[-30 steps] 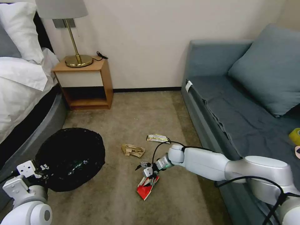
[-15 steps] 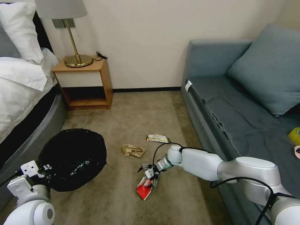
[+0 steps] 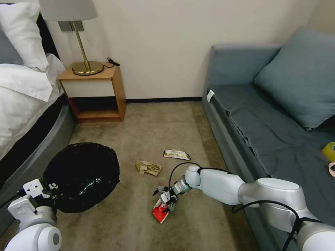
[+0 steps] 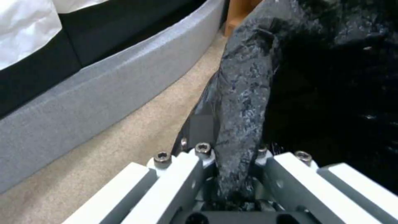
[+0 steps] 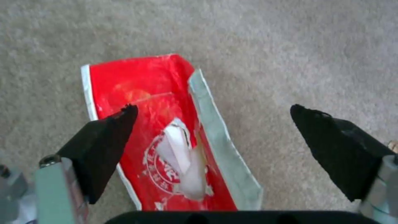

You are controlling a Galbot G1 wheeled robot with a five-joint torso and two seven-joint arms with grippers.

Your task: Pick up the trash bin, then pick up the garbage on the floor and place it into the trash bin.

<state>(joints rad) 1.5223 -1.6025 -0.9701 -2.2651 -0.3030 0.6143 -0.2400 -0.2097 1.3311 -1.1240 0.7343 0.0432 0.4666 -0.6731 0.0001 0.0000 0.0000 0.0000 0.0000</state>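
The trash bin [image 3: 82,176], wrapped in a crinkly black bag, hangs at the left beside the bed. My left gripper [image 3: 49,190] is shut on its near rim. In the left wrist view the fingers [image 4: 195,161] clamp a fold of the black bag [image 4: 242,102]. On the carpet floor [image 3: 139,136] the garbage lies spread out: a red wrapper [image 3: 160,212], a tan paper packet [image 3: 148,167] and a silvery wrapper [image 3: 176,154]. My right gripper [image 3: 164,198] hovers open just over the red wrapper [image 5: 161,130]; one black fingertip [image 5: 112,137] overlaps it and the other is over carpet.
A grey-blue sofa [image 3: 272,122] runs along the right, close to my right arm, with a yellow roll [image 3: 329,151] on its seat. The bed [image 3: 24,104] borders the left. A wooden nightstand [image 3: 94,92] with a brass lamp stands at the back wall.
My right gripper has come down and slightly nearer, closing in on the red wrapper with its fingers still open. The bin has shifted a little to the right in the left gripper's hold.
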